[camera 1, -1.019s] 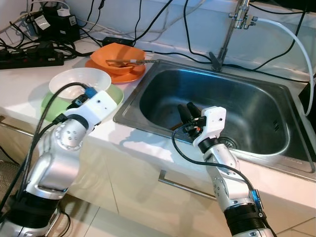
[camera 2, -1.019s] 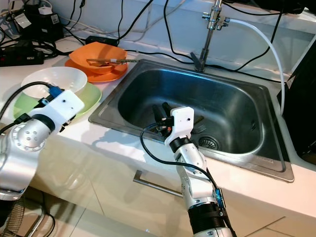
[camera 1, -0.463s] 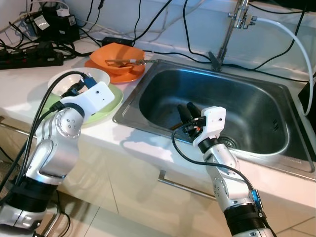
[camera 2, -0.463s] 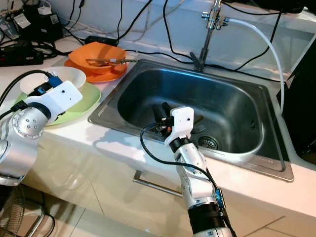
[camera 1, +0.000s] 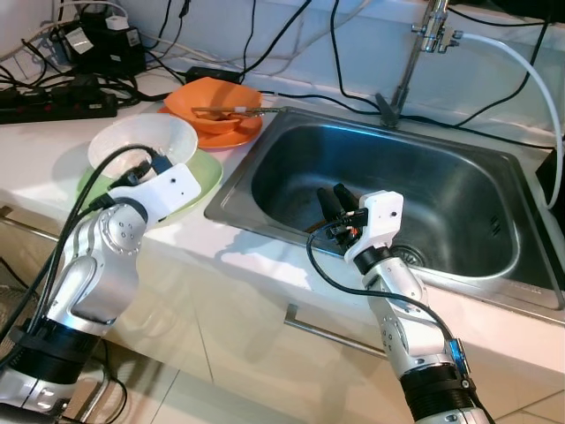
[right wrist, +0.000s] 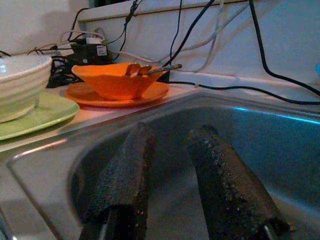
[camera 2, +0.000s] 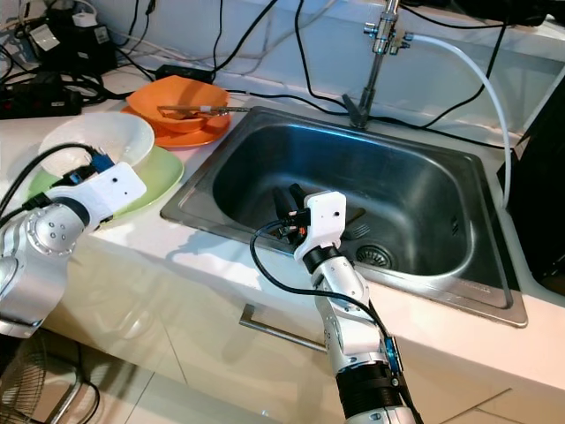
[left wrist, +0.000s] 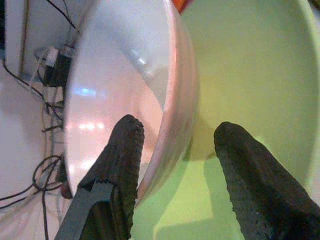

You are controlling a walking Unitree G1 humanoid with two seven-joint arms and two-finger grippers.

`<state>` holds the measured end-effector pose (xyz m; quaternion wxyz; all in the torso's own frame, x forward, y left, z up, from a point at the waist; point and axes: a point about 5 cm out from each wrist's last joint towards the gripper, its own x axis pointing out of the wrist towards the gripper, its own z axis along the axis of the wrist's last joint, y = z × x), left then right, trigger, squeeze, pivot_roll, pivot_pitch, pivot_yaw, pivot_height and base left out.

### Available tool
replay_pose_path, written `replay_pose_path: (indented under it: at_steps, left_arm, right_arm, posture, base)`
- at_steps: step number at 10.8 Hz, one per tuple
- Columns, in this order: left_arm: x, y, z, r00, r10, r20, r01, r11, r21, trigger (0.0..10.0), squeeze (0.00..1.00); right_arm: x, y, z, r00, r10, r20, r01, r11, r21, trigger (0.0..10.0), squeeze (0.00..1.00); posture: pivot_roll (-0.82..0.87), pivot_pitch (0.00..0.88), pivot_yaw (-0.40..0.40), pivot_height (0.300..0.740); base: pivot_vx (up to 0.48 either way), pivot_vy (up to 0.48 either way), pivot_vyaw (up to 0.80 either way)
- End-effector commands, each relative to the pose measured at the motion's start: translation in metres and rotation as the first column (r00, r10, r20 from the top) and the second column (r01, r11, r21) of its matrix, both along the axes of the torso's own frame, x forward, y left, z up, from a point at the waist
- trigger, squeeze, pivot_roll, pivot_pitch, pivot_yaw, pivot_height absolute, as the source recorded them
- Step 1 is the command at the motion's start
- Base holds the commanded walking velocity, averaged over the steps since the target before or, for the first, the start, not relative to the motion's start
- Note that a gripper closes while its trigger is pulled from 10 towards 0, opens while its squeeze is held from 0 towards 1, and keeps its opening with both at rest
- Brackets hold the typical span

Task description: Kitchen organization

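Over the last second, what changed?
The left gripper swung over the white bowl, then drew back toward the robot; its open fingers now straddle the bowl's near rim, above the green plate. The right gripper stayed held open above the sink. The orange bowl hasn't moved.

white bowl [camera 1: 144,141] upright on green plate [camera 1: 201,172]
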<state>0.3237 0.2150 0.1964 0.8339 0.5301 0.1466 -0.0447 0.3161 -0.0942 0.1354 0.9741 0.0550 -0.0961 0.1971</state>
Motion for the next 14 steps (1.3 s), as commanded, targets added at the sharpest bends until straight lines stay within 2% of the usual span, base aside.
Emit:
replay_pose_path:
  at_steps: [1,2,9,11,13,14]
  left_arm:
    - [-0.001,0.000,-0.009,0.999,-0.002,-0.045,0.002,1.000,0.013,2.6,0.00]
    - [-0.002,0.000,-0.009,0.999,-0.002,-0.037,0.002,1.000,0.017,0.0,0.00]
    - [0.001,-0.001,-0.010,1.000,0.007,-0.026,-0.006,0.999,0.036,0.0,0.00]
    - [0.002,-0.002,-0.006,1.000,0.005,0.001,-0.005,0.999,0.043,0.0,0.00]
    - [0.006,0.001,0.015,0.992,0.006,0.123,-0.018,0.995,0.094,0.0,0.00]
    - [0.009,-0.001,0.032,0.974,-0.005,0.225,-0.025,0.991,0.130,0.0,0.00]
  right_arm:
    - [0.002,0.000,0.002,1.000,0.000,-0.001,0.000,1.000,-0.004,10.0,0.00]
    - [0.002,0.000,0.002,1.000,-0.001,-0.002,0.001,1.000,-0.004,10.0,0.00]
    - [0.002,-0.002,0.000,1.000,-0.014,-0.013,0.014,1.000,-0.008,10.0,0.00]
    - [0.002,-0.001,0.000,1.000,-0.010,-0.015,0.009,1.000,-0.008,10.0,0.00]
    - [0.004,-0.003,0.000,1.000,-0.020,-0.015,0.020,1.000,-0.007,10.0,0.00]
    - [0.005,-0.004,0.000,1.000,-0.024,-0.014,0.023,1.000,-0.009,10.0,0.00]
  posture:
    - [0.24,0.000,-0.052,0.740]
    - [0.24,0.000,-0.053,0.740]
    - [0.23,0.003,-0.053,0.740]
    - [0.24,0.002,-0.055,0.740]
    - [0.24,0.000,-0.055,0.740]
    - [0.24,0.000,-0.054,0.740]
  base:
    - [0.000,0.000,0.00]
    - [0.000,0.000,0.00]
    - [0.000,0.000,0.00]
    - [0.000,0.000,0.00]
    - [0.000,0.000,0.00]
    - [0.000,0.000,0.00]
